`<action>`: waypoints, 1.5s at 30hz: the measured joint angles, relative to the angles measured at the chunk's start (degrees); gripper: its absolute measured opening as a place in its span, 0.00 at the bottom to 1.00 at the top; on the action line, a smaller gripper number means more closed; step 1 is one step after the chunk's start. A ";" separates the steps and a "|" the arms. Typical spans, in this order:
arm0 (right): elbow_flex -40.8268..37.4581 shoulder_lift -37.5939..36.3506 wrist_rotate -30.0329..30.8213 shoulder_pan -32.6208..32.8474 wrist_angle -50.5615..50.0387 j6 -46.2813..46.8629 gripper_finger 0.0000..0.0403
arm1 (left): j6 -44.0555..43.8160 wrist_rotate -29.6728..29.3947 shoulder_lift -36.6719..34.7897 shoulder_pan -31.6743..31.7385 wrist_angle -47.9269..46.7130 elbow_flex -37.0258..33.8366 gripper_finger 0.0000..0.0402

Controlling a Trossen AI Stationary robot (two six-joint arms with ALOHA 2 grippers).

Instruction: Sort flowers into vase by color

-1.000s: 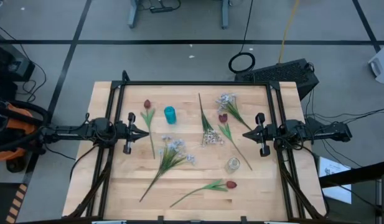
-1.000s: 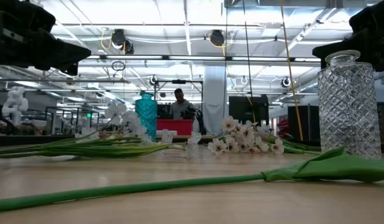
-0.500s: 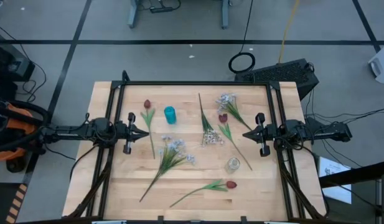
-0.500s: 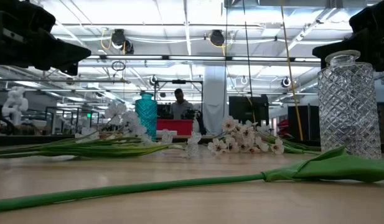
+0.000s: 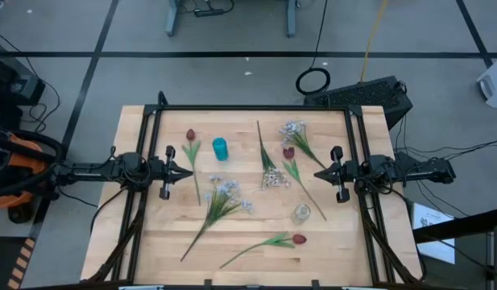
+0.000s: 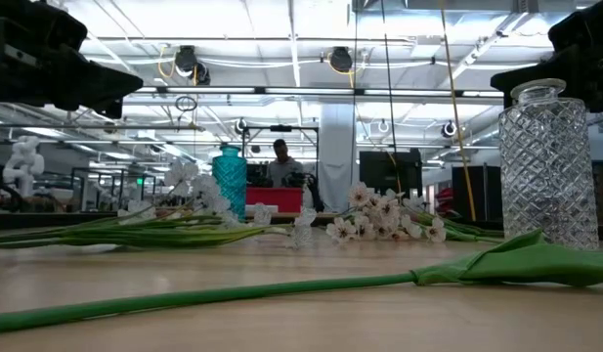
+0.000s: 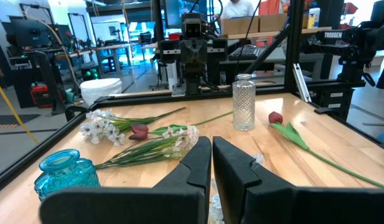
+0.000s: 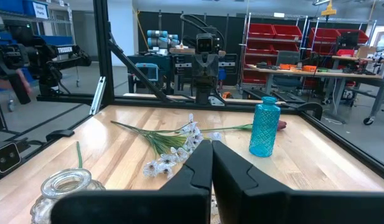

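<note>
Above the bench's (image 5: 151, 242) left edge, the left hand (image 5: 188, 171) hovers with fingers together, empty; opposite, the right hand (image 5: 317, 173) does likewise. Between them the flowers (image 5: 224, 197) lie scattered flat around a blue vase (image 5: 221, 148) and a clear vase (image 5: 301, 213).

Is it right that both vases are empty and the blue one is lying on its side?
Not quite. The blue vase stands upright, as the right wrist view shows. Both it and the clear vase are empty; all the flowers lie on the table.
</note>
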 joint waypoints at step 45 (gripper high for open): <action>0.01 -0.01 0.00 -0.01 0.00 -0.01 0.00 | -0.07 -1.61 0.04 -0.02 0.24 0.01 0.04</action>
